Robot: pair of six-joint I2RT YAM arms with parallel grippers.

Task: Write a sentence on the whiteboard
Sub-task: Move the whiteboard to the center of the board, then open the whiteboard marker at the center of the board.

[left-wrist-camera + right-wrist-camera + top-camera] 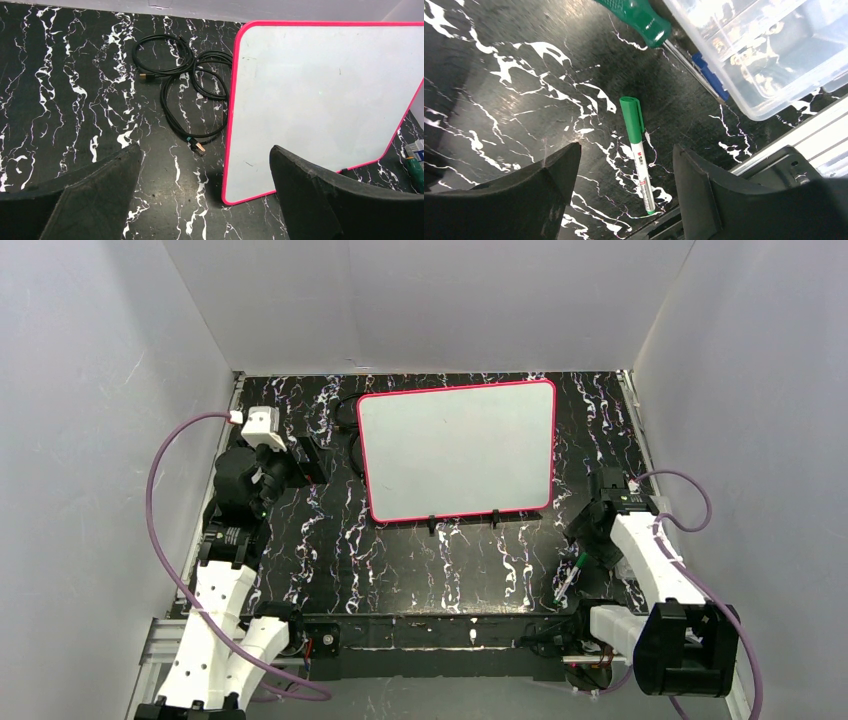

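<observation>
The whiteboard [455,450] stands propped up at the back middle of the black marble table, white with a pink-red rim; its surface is blank and no sentence shows on it. It also shows in the left wrist view [320,100]. A capped green marker [567,578] lies on the table at the front right. My right gripper [583,540] is open and hovers over the marker [638,150], which lies between the jaws of the gripper [626,146]. My left gripper [318,462] is open and empty left of the board, as its wrist view [204,149] shows.
A coiled black cable [185,75] lies by the board's left edge. Two black clips [432,523] sit on the board's near edge. A clear plastic box [764,45], a green-handled screwdriver [639,17] and a blue-tipped tool [709,75] lie near the marker. Grey walls enclose the table.
</observation>
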